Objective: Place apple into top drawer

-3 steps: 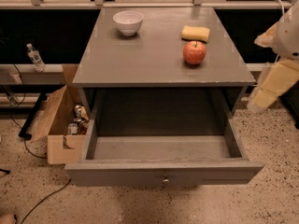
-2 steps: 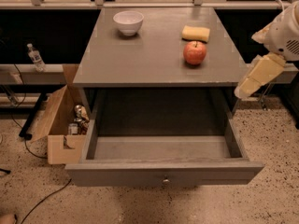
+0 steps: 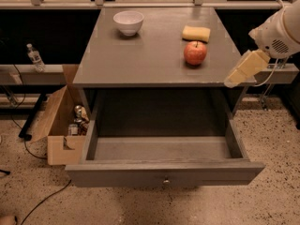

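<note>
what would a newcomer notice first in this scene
The top drawer stands pulled wide open below the grey cabinet top. On that top sits the red apple, just in front of a yellow sponge. The gripper hangs at the top's right edge, apart from the apple.

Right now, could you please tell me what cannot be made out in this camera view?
- Gripper, beside the cabinet's right front corner: its arm is cut off by the right edge.
- Top drawer: the front strip of its floor is hidden behind its own front panel.
- Cardboard box contents: too small to identify.
</note>
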`<state>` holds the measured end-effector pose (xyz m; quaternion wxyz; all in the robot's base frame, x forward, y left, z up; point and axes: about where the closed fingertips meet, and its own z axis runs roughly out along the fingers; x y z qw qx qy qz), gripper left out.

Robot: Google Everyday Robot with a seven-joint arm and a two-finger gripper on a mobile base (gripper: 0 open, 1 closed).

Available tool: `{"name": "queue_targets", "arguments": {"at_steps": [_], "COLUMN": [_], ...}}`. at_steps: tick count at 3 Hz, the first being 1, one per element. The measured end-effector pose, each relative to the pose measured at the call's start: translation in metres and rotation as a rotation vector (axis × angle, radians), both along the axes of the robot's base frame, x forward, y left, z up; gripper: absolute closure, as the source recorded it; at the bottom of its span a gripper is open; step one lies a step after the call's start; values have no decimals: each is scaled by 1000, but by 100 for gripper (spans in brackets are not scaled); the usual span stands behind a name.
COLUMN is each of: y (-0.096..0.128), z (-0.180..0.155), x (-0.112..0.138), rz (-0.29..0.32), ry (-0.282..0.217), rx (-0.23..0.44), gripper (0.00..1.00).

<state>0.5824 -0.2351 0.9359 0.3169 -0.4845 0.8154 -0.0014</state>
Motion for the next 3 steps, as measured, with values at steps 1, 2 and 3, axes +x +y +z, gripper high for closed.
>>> {"name": "queue_targets", "arguments": {"at_steps": [1,2,3], "y": [6,12,13], "z": [-11,-23,-37], "x": [17,44,74], "rz": [4,10,-21], "ry": [-17,-42,-57], "rx": [55,122,190], "gripper": [0,0,0]}}
